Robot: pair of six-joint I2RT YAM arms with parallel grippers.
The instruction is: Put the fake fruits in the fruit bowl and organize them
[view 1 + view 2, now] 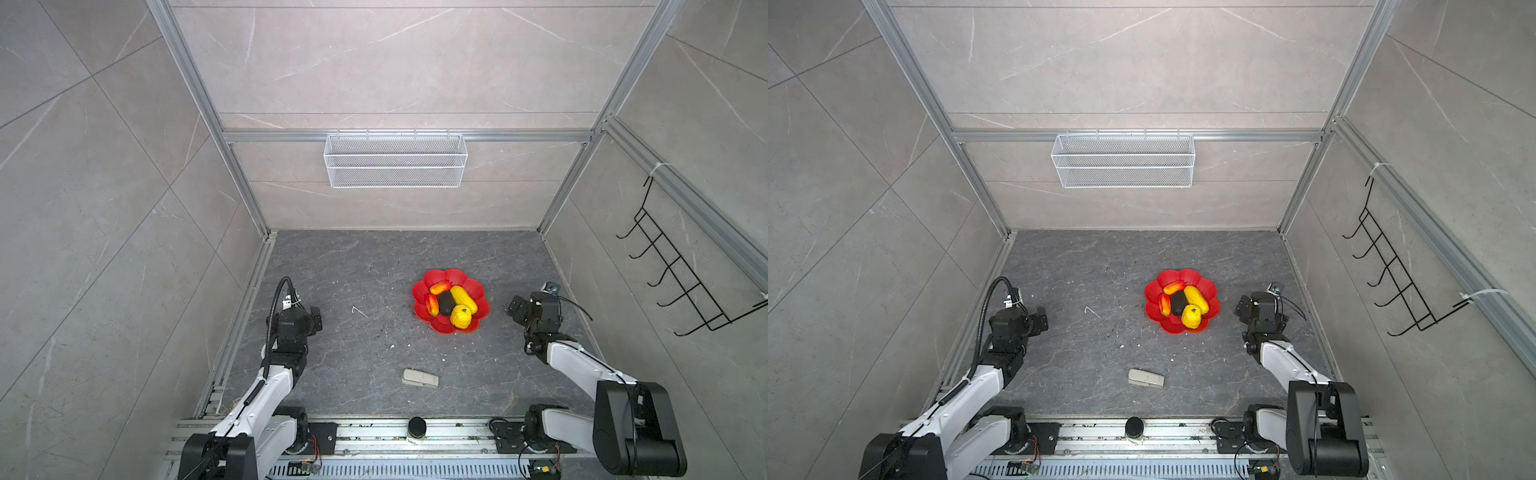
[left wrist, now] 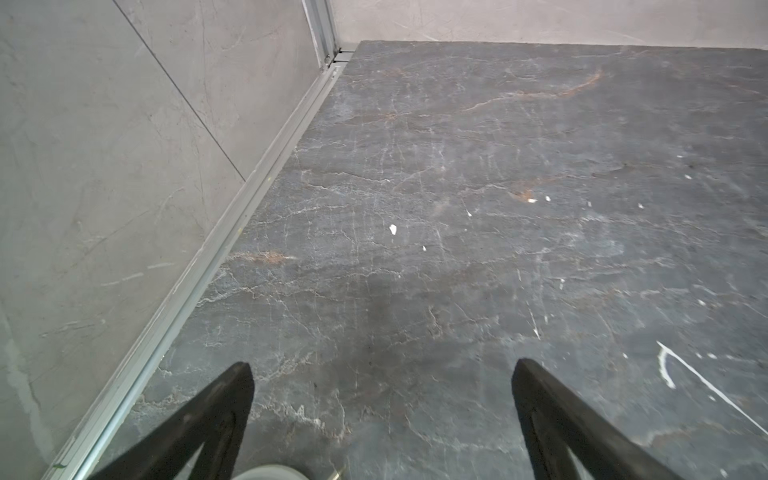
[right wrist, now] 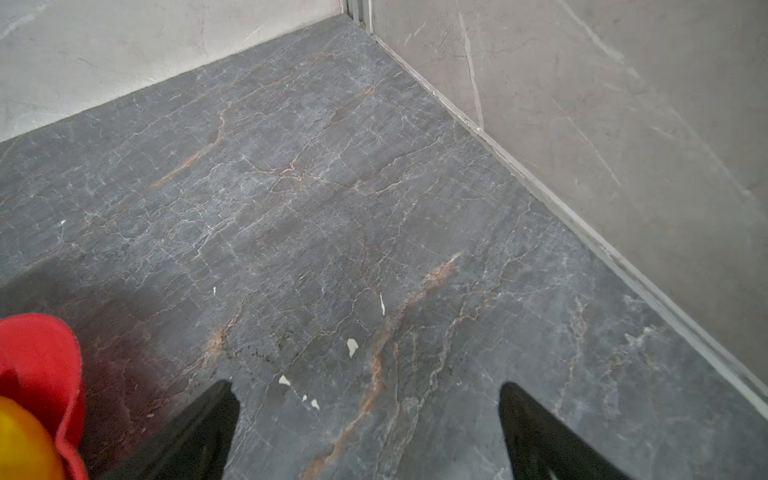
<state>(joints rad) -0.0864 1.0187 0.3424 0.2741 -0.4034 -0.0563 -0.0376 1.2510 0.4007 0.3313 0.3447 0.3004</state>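
The red flower-shaped fruit bowl [image 1: 420, 291] [image 1: 1153, 291] sits on the dark floor, right of centre. Inside it lie the fake fruits: a long yellow oval [image 1: 463, 297], a black oval [image 1: 446, 302], two red-to-yellow mango shapes [image 1: 439, 286] [image 1: 432, 304] and a bumpy yellow one [image 1: 460, 316]. My right gripper [image 1: 513, 309] [image 3: 365, 386] hangs open and empty just right of the bowl [image 3: 37, 361], with a yellow fruit [image 3: 20, 440] showing at the view's edge. My left gripper [image 1: 312, 320] [image 2: 382, 365] is open over bare floor, far left of the bowl.
A flat beige block [image 1: 420, 378] lies on the floor near the front. A white wire basket [image 1: 395, 160] hangs on the back wall and a black hook rack [image 1: 681, 270] on the right wall. A black cylinder [image 1: 417, 428] stands on the front rail.
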